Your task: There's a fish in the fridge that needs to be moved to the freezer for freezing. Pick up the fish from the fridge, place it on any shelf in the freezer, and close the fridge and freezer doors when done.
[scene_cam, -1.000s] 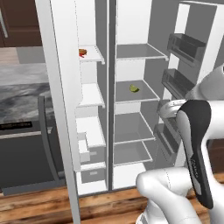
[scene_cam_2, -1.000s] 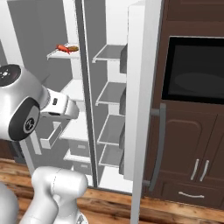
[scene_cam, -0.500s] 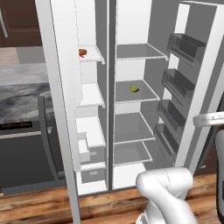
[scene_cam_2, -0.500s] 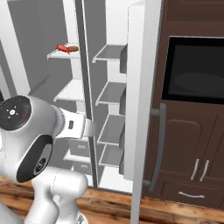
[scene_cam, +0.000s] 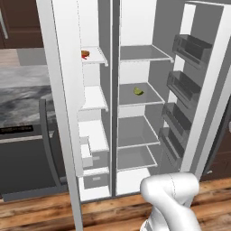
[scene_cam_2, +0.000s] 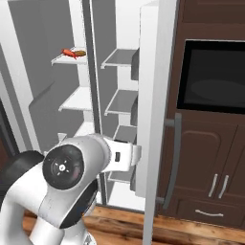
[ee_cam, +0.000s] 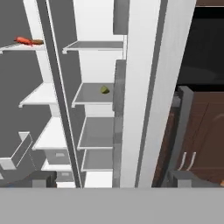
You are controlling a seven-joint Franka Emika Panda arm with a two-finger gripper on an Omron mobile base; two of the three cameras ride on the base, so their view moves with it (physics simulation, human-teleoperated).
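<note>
The white refrigerator stands with both doors open. The fish (scene_cam: 84, 54) (scene_cam_2: 69, 53) (ee_cam: 22, 41), slim and red-orange, lies on the top white shelf of the narrow freezer (scene_cam: 94, 97), beside a small brown lump. The wider fridge (scene_cam: 137, 131) holds a yellow-green fruit (scene_cam: 138, 91) (ee_cam: 104, 89) on its second shelf. My gripper (ee_cam: 113, 179) is open and empty, low down, facing the edge of the open fridge door (ee_cam: 142, 87) (scene_cam_2: 155, 95), far below and right of the fish. The freezer door (scene_cam: 58, 90) swings out on the left.
The fridge door's inner bins (scene_cam: 189, 85) jut into the opening. Dark brown cabinets with a built-in black oven (scene_cam_2: 213, 76) stand right of the door, whose grey handle (scene_cam_2: 174, 158) faces them. A marble counter (scene_cam: 18, 99) over a dark dishwasher lies to the left.
The arm has swung down and to the right, its upper links leaving the left base view and sinking low in the right base view. The fish and both doors have stayed put.
</note>
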